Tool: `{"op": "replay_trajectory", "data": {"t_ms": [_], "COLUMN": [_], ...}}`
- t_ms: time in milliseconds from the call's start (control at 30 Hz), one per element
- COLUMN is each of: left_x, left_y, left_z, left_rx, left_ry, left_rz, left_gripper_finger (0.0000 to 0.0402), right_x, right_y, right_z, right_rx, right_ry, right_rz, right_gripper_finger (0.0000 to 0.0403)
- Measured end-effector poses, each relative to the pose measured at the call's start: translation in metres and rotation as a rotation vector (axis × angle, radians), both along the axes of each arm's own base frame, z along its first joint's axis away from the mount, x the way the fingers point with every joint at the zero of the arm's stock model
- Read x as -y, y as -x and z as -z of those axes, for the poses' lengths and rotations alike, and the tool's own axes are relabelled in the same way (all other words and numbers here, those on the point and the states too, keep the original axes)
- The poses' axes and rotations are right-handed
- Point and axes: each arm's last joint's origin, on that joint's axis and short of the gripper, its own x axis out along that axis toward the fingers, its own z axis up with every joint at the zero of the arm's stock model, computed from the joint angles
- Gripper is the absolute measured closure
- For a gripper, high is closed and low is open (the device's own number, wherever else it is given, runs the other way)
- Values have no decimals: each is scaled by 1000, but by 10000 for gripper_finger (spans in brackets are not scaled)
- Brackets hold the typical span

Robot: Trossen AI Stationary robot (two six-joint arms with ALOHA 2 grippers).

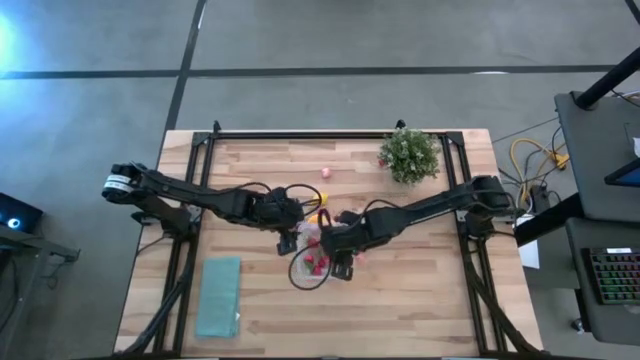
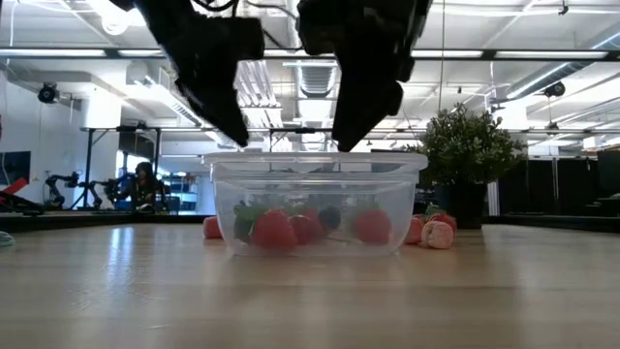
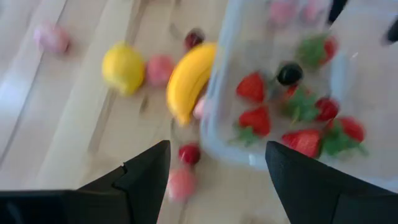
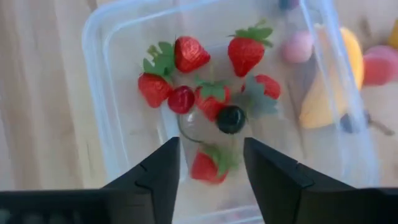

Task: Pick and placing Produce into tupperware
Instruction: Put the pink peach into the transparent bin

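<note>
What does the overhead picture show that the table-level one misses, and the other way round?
Only the overhead view shows the teal-green rectangle, a lone pink piece far from the pile, and both arms' full length. Only the table-level view shows the clear box side-on, with strawberries lying on its floor, and the room behind. Both show the box, the potted plant, and both sets of fingers above the box.

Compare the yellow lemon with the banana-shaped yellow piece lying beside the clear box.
The lemon is round and pale yellow; the banana piece is long, curved and more orange-yellow. The lemon lies clear of the tupperware, with a pink piece between it and the banana, while the banana lies right along the box's outer wall. Both still lie on the table, outside the box.
</note>
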Motion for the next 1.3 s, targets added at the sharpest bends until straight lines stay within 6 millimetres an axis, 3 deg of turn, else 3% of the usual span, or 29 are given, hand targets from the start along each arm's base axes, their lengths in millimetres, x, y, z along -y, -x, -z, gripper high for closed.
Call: {"op": "replay_trajectory", "data": {"t_ms": [167, 333, 567, 733, 967, 1300], "left_x": [-2, -2, -3, -5, -21, -40], "left_y": [11, 20, 38, 39, 43, 32], "left_z": [2, 10, 47, 60, 75, 86], "left_rx": [-55, -81, -110, 3, 6, 23], "left_ry": [-7, -6, -23, -49, -76, -58], "left_rz": [-32, 19, 128, 170, 141, 167], "left_gripper_finger": [152, 152, 152, 152, 152, 152], "right_x": [4, 20, 45, 54, 57, 56], "right_y": [0, 17, 48, 66, 75, 70], "right_z": [-18, -51, -94, -117, -126, -115], "right_rx": [29, 88, 174, 254, 288, 249], "right_ry": [108, 177, 215, 261, 290, 287], "right_rz": [36, 109, 257, 333, 389, 414], "right_gripper_finger": [187, 155, 136, 137, 136, 136]}}
